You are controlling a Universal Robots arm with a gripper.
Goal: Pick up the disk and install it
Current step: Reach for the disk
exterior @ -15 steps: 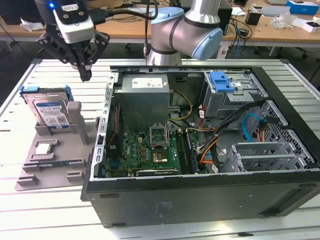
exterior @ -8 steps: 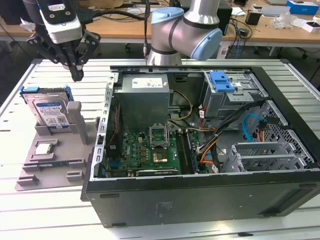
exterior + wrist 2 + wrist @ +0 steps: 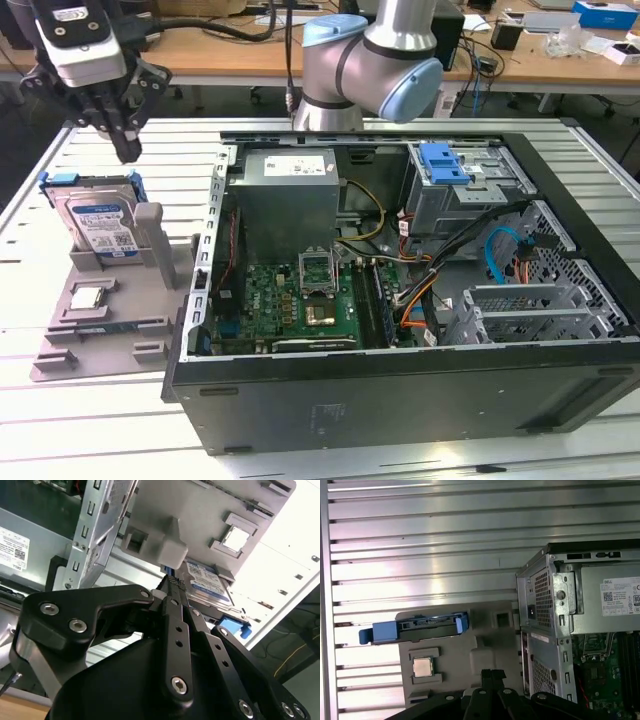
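Exterior view: the flat silver metal disk (image 3: 100,222) with a blue frame stands on edge in a grey plastic holder (image 3: 95,330), below my black jaws. Second wrist view: they are together, empty. First wrist view: I think they should open and sit square over the disk (image 3: 415,629).

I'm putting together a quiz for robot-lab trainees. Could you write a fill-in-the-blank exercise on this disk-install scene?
1. The gripper hangs ___ the disk, without touching it.
2. The disk's plastic carrier frame is ___ in colour.
3. The processor chip lies on the same grey holder as the ___.
4. In the exterior view, the open computer case lies to the disk's ___.

Missing words: above; blue; disk; right.
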